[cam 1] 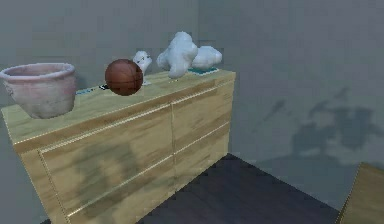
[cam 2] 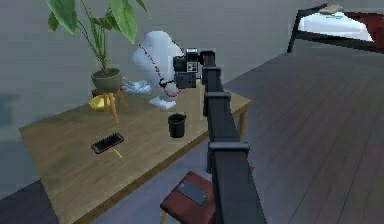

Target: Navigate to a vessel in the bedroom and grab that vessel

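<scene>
On a wooden dresser (cam 1: 130,140), a wide pinkish bowl-like vessel (cam 1: 40,88) stands at the forward view's left. In the arm side view a small dark cup (cam 2: 177,124) stands on a wooden table (cam 2: 70,160). The dark arm rises from the bottom edge past the cup. Its gripper (cam 2: 172,82) lies in front of a large white rounded object (cam 2: 155,50) standing on the table. I cannot tell whether the gripper holds anything.
The dresser also bears a brown ball (cam 1: 124,76) and a white figure (cam 1: 185,52). On the table are a potted plant (cam 2: 105,78), a yellow thing (cam 2: 98,100) and a dark phone (cam 2: 108,143). A red-brown stool (cam 2: 190,195) stands below; a bed (cam 2: 335,25) is far right.
</scene>
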Controlling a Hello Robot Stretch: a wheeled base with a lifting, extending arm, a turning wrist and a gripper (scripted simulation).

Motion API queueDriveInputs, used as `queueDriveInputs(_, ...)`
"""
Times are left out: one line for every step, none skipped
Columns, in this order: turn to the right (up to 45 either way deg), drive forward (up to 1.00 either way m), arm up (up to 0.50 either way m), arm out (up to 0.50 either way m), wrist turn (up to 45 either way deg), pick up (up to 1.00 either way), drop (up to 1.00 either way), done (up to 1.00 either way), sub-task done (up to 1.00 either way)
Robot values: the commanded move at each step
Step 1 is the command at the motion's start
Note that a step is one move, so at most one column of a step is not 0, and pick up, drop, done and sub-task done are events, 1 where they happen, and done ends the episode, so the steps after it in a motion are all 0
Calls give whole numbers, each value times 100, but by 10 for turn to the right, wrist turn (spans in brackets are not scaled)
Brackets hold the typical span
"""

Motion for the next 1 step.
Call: queueDriveInputs(0, 0, -30, 0, 0, 0, 0, 0, 0)
